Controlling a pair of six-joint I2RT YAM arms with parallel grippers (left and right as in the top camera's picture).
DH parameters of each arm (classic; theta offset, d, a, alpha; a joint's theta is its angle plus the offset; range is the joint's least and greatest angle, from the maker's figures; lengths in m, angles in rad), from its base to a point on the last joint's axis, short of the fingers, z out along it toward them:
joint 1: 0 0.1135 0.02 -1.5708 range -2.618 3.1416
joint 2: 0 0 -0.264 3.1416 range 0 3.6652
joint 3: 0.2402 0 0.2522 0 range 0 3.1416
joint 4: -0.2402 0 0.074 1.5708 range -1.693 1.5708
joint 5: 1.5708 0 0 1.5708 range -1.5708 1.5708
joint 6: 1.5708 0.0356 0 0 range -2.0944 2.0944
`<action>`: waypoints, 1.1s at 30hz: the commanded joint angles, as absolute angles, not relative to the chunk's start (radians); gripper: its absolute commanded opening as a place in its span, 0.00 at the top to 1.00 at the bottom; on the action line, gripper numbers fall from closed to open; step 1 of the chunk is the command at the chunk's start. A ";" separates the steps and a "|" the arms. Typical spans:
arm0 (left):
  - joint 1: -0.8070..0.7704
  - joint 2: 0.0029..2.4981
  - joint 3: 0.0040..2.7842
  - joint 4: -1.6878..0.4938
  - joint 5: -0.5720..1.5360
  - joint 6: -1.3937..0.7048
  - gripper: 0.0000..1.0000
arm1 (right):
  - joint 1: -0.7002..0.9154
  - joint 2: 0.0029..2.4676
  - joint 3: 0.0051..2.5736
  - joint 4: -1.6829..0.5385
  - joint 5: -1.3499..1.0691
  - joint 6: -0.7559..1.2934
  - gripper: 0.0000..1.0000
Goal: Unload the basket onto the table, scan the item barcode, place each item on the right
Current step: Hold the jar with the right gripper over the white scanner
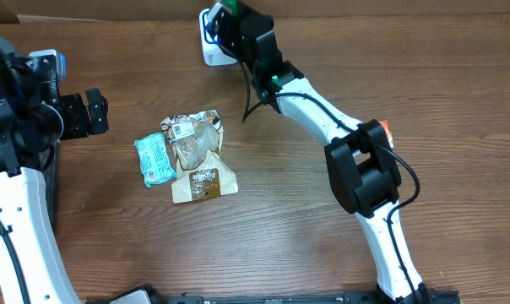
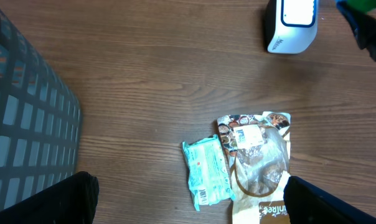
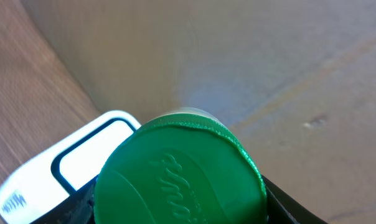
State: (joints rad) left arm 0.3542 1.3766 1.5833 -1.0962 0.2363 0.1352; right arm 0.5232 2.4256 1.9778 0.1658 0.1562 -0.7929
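A green-lidded item [image 3: 182, 174] fills the right wrist view, with my right gripper [image 3: 178, 202] shut on it; dark fingers [image 3: 286, 205] flank the lid. It is held just right of the white barcode scanner [image 1: 209, 42] at the table's back edge, and the scanner's window [image 3: 82, 163] shows behind the lid. No barcode on the item shows. In the overhead view the green item [image 1: 229, 7] sits at the tip of the right gripper [image 1: 236, 25]. My left gripper [image 1: 93, 112] stands wide open at the far left, holding nothing.
A teal packet [image 1: 154, 159] and a brown snack pouch [image 1: 200, 156] lie side by side left of centre, below the left gripper [image 2: 191, 199] in its wrist view. A grey mesh basket [image 2: 26, 124] stands at the left. A cardboard wall [image 3: 238, 56] rises behind the scanner.
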 commanded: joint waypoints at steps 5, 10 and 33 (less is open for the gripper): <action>0.353 1.375 1.592 -1.096 0.249 0.157 0.00 | 0.522 2.433 2.002 0.246 0.111 -1.035 0.54; 0.353 1.375 1.592 -1.096 0.249 0.157 0.00 | 0.522 2.433 2.002 0.248 0.111 -1.076 0.54; 0.353 1.375 1.592 -1.096 0.249 0.157 0.00 | 0.572 2.359 2.003 0.207 0.082 -0.922 0.53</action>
